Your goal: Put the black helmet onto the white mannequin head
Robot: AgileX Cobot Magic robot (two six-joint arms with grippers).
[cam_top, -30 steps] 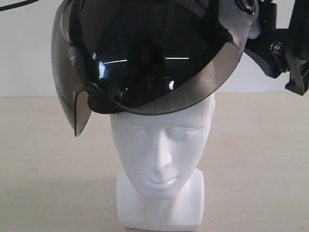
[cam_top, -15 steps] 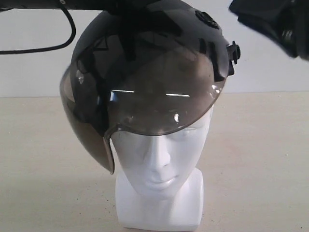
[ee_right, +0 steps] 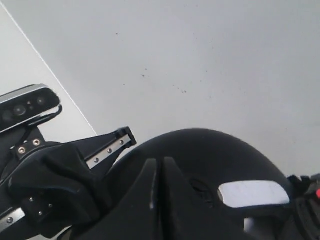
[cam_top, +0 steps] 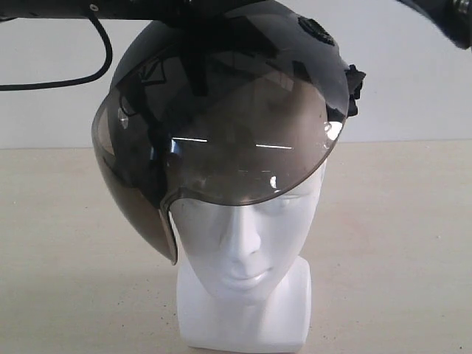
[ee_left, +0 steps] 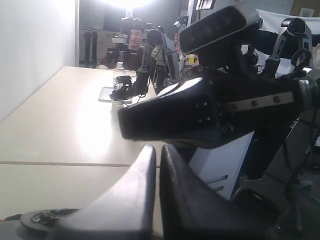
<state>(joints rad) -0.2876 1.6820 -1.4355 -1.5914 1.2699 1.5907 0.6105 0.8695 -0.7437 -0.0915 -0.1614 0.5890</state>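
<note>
The black helmet (cam_top: 221, 88) sits on the white mannequin head (cam_top: 243, 251), its smoky visor (cam_top: 243, 162) down over the forehead and eyes. Nose, lips and neck base show below it. My left arm (cam_top: 110, 7) stretches across the top of the exterior view above the helmet. Its gripper (ee_left: 157, 149) is shut, with nothing between the fingers, just over the helmet's crown (ee_left: 45, 220). My right arm (cam_top: 446, 15) shows only at the upper right corner. The right gripper (ee_right: 159, 162) is shut and empty, hovering above the black dome (ee_right: 215, 155).
The head stands on a beige table (cam_top: 398, 243) before a pale wall. A black cable (cam_top: 66, 74) loops down from the left arm at the upper left. In the left wrist view a seated person (ee_left: 132, 40) and a bottle (ee_left: 119, 75) are at the far end.
The helmet dropped from a tilted-up position onto the head and settled. The right gripper let go, closed, and its arm pulled away up to the right.
</note>
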